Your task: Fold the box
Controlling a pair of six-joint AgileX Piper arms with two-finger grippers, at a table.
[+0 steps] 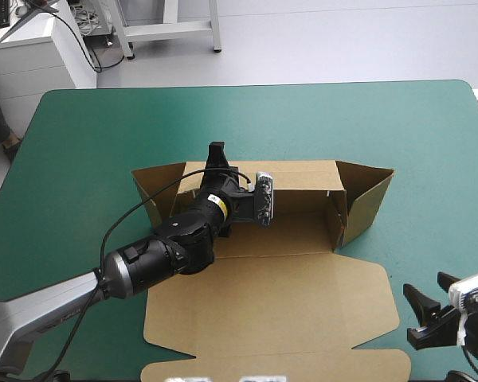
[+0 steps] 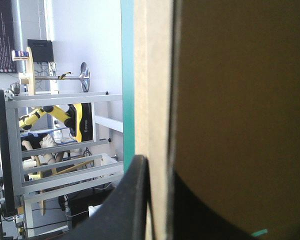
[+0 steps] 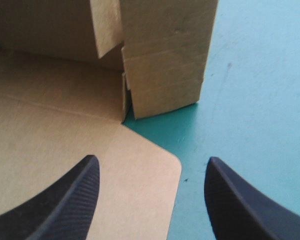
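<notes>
- box [image 1: 287, 294] [image 3: 50, 125]: a cut sheet of brown board lying at the middle of the table, on the teal-green cover [image 1: 103, 127], partly raised.
- its far wall [image 1: 303, 175] stands upright along the side away from the robot. An end panel is lifted at each end, and the right end panel [image 1: 368, 199] [image 3: 165, 60] angles outward.
- the lid [image 1: 271, 318] lies flat and reaches toward the near edge of the table. Its rounded corner shows in the right wrist view on the teal-green cover [image 3: 260, 75].
- left gripper [image 1: 217, 159] [image 2: 157, 167]: it reaches across the box floor to the far wall, near that wall's left end. In the left wrist view the board's edge runs straight up between the two black fingers, one finger [image 2: 132, 200] on the outer side and the other dark against the inner face. The fingers are all but closed, pinching the wall.
- right gripper [image 1: 425, 285] [image 3: 152, 159]: it is off the box's near right corner, well above the table and touching nothing. Its black fingers [image 3: 65, 200] stand wide apart, one above the lid's corner and the other above bare cover, pointing toward the right end panel.
</notes>
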